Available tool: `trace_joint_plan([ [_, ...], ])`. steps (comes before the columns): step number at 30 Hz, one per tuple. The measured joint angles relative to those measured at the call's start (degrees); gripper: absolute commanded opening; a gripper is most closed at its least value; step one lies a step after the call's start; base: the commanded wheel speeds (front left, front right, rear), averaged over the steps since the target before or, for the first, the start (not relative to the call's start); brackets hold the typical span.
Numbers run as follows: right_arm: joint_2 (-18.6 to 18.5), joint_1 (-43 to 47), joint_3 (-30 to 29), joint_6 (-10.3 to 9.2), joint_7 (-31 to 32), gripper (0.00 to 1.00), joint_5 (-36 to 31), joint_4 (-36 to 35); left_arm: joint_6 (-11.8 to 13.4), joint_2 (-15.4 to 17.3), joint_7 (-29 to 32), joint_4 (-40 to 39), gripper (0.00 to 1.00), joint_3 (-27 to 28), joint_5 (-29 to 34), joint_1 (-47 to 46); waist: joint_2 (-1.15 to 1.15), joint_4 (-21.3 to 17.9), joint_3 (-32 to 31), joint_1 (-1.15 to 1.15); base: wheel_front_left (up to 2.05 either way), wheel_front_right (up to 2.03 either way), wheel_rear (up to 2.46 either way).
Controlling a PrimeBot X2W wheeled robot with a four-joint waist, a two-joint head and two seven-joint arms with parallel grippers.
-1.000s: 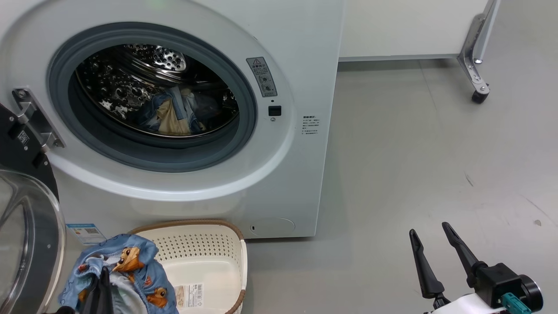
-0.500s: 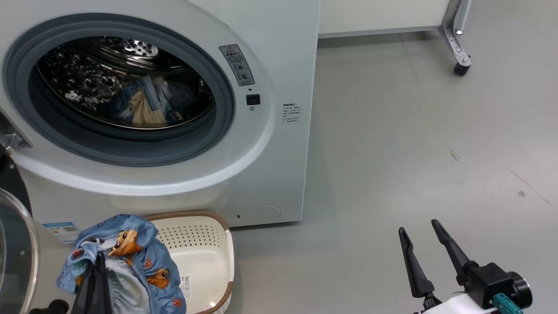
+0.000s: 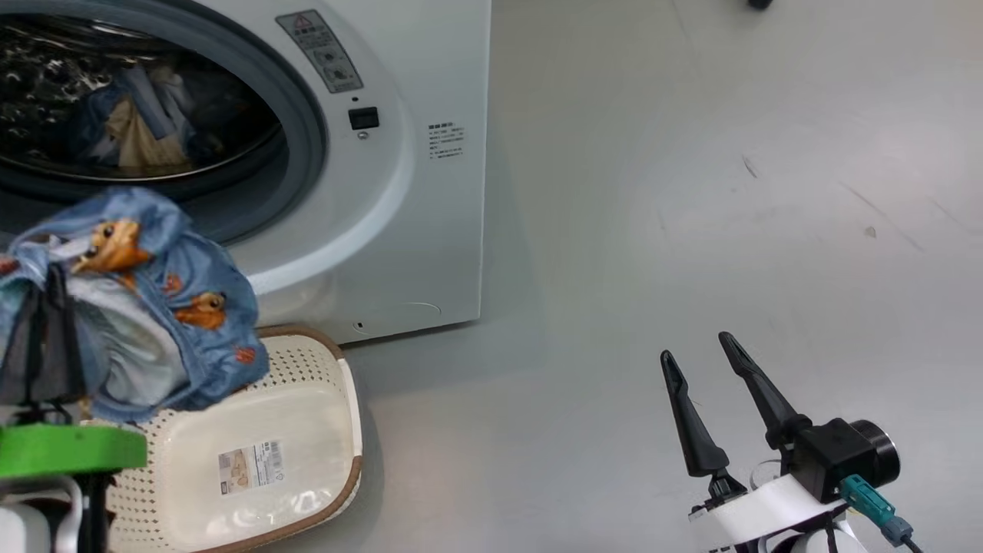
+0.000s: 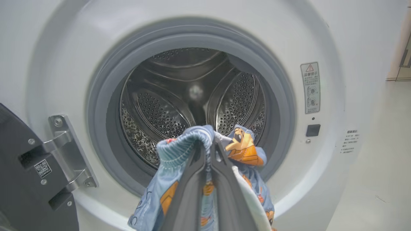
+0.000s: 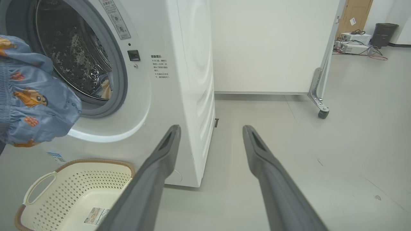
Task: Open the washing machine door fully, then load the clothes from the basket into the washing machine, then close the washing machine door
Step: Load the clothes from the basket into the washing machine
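Blue fabric garment printed with orange cartoon figures: clamped in our left gripper, hanging at six o'clock of the steel perforated drum. We should carry it past the grey rubber gasket before releasing. Right gripper: spread, empty, five o'clock.

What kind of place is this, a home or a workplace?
Probably a lab or test room, not a home: the washing machine stands on a bare grey floor, beside a white partition on castors, with electronic boxes and cables farther back.
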Motion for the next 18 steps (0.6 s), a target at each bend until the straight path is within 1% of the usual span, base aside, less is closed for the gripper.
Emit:
trace_joint_plan([
  [5,0.37,-1.57,0.84,0.0,0.0,1.0,0.0,-0.16,0.05,3.75,2.32,-0.38,0.0,2.3,1.13,-5.95,0.0,-2.73,3.43,0.0,0.0,0.0,0.0],
  [8,0.55,-2.56,1.24,0.0,0.0,1.0,0.02,-0.22,0.52,5.37,3.55,0.35,0.0,3.23,1.26,-9.5,0.0,-4.37,5.47,0.0,0.0,0.0,0.0],
  [11,0.59,-3.33,2.6,0.0,0.0,1.0,0.1,-0.16,0.53,7.51,4.9,2.65,0.0,4.55,1.3,-12.75,0.0,-5.92,7.55,0.0,0.0,0.0,0.0],
  [18,0.76,-3.8,4.27,0.0,0.0,1.0,0.76,-0.21,0.52,12.58,7.87,8.71,0.0,4.94,2.86,-18.81,0.0,-9.11,12.33,0.0,0.0,0.0,0.0],
])
